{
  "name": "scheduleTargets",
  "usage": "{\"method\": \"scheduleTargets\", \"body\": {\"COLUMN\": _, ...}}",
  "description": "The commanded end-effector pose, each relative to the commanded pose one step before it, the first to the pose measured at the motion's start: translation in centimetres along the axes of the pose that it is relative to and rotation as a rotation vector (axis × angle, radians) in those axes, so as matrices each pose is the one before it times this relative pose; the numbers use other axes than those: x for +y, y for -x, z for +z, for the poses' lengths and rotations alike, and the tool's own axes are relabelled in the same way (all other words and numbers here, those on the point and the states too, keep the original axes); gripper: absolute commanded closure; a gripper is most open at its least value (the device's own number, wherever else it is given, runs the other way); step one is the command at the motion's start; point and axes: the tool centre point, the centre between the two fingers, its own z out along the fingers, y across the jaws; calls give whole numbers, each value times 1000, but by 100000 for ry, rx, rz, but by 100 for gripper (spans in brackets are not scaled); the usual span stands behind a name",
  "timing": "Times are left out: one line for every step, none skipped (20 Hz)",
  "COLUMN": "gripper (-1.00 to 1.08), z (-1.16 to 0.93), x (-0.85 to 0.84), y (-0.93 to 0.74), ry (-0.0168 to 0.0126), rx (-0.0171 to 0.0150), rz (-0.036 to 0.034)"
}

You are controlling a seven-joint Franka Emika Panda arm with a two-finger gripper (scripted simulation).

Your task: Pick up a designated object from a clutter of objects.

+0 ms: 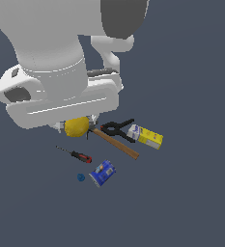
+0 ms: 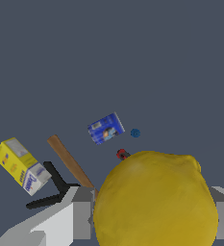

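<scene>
Lemon (image 2: 154,202) is sitting between the tool (image 1: 77,126) fingers, which are pinching it from both sides, well above the hammer (image 1: 116,142). Next is probably holding it up.

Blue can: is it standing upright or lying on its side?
On its side. The blue can shows its label along its length in the exterior view, beside the tiny blue ball.
</scene>
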Motion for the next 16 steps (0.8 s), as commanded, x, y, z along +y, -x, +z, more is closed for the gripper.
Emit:
{"method": "scheduleTargets", "body": {"gripper": 108, "z": -1624, "x": 1343, "y": 418, "ry": 39, "rx": -42, "rz": -141}}
{"method": "scheduleTargets", "body": {"gripper": 108, "z": -493, "x": 449, "y": 114, "ry": 0, "rx": 0, "rz": 0}}
{"method": "scheduleTargets", "body": {"gripper": 108, "z": -440, "x": 403, "y": 97, "ry": 0, "rx": 0, "rz": 0}}
{"method": "scheduleTargets", "body": {"gripper": 108, "z": -392, "x": 361, "y": 84, "ry": 0, "rx": 0, "rz": 0}}
{"method": "scheduleTargets", "body": {"gripper": 108, "z": -347, "x": 321, "y": 73, "ry": 0, "rx": 0, "rz": 0}}
{"method": "scheduleTargets", "body": {"gripper": 108, "z": -306, "x": 283, "y": 63, "ry": 0, "rx": 0, "rz": 0}}
{"method": "scheduleTargets", "body": {"gripper": 108, "z": -270, "x": 243, "y": 54, "ry": 42, "rx": -15, "rz": 21}}
{"method": "scheduleTargets", "body": {"gripper": 108, "z": -228, "x": 213, "y": 44, "ry": 0, "rx": 0, "rz": 0}}
{"method": "scheduleTargets", "body": {"gripper": 108, "z": -191, "x": 179, "y": 34, "ry": 0, "rx": 0, "rz": 0}}
{"method": "scheduleTargets", "body": {"gripper": 108, "z": -155, "x": 146, "y": 25, "ry": 0, "rx": 0, "rz": 0}}
{"method": "scheduleTargets", "body": {"gripper": 108, "z": -120, "x": 114, "y": 15, "ry": 0, "rx": 0, "rz": 0}}
{"method": "scheduleTargets", "body": {"gripper": 108, "z": -86, "x": 83, "y": 5, "ry": 0, "rx": 0, "rz": 0}}
{"method": "scheduleTargets", "body": {"gripper": 108, "z": -52, "x": 51, "y": -5, "ry": 0, "rx": 0, "rz": 0}}
{"method": "scheduleTargets", "body": {"gripper": 108, "z": -18, "x": 21, "y": -14, "ry": 0, "rx": 0, "rz": 0}}
{"method": "scheduleTargets", "body": {"gripper": 108, "z": 15, "x": -10, "y": -24, "ry": 0, "rx": 0, "rz": 0}}
{"method": "scheduleTargets", "body": {"gripper": 108, "z": 20, "x": -16, "y": -16, "ry": 0, "rx": 0, "rz": 0}}
